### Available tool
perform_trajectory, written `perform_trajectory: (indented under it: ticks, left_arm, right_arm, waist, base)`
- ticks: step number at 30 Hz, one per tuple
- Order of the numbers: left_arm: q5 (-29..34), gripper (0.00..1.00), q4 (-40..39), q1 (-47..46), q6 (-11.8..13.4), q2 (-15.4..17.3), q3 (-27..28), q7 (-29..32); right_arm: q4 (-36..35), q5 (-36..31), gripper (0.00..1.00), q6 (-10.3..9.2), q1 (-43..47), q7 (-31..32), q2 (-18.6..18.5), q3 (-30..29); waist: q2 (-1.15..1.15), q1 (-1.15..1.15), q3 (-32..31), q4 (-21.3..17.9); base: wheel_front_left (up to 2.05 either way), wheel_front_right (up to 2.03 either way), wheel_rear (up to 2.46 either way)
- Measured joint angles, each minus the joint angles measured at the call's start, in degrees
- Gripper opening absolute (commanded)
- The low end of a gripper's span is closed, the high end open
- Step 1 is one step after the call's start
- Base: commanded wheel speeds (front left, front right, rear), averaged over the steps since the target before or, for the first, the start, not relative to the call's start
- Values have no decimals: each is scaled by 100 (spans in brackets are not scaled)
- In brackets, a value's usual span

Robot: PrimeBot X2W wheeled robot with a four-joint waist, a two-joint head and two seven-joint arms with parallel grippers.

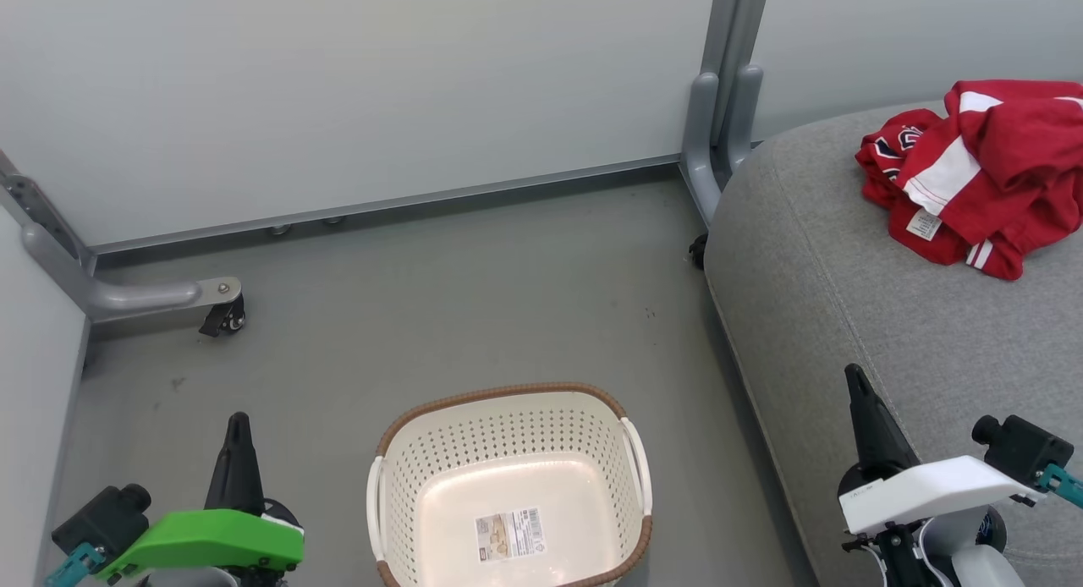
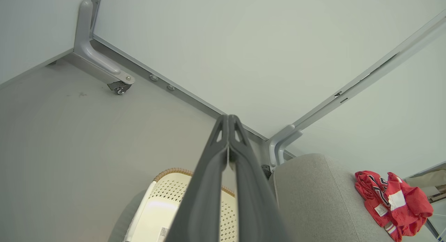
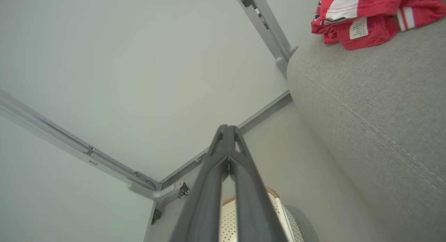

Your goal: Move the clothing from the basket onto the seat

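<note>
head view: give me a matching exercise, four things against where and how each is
1 cream-white perforated plastic basket
2 red white-striped sports clothing
3 left hand
4 right hand

a shut, seen against the light grey fabric seat
b empty, on the grey floor
c shut, lower left, beside the basket
d heaped on the seat

Pairs: 1-b, 2-d, 3-c, 4-a

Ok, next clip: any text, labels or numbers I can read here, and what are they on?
None can be read as words.
Sticker on the floor of the basket: barcode and print, too small to read.
White label on the clothing: print too small to read.
Navy-and-white lettering on the clothing: folded over, unreadable.
</note>
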Motion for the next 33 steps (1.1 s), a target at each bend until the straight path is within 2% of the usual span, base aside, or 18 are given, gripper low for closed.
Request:
perform_trajectory:
  ticks: [33]
  left_arm:
    - [-2237,0,-5,-201,-162,1,192,575]
  right_arm:
    - [134,2243,0,-1,-122,572,-31,-285]
  waist:
    - [0,0,17,-137]
  base:
    - [0,0,0]
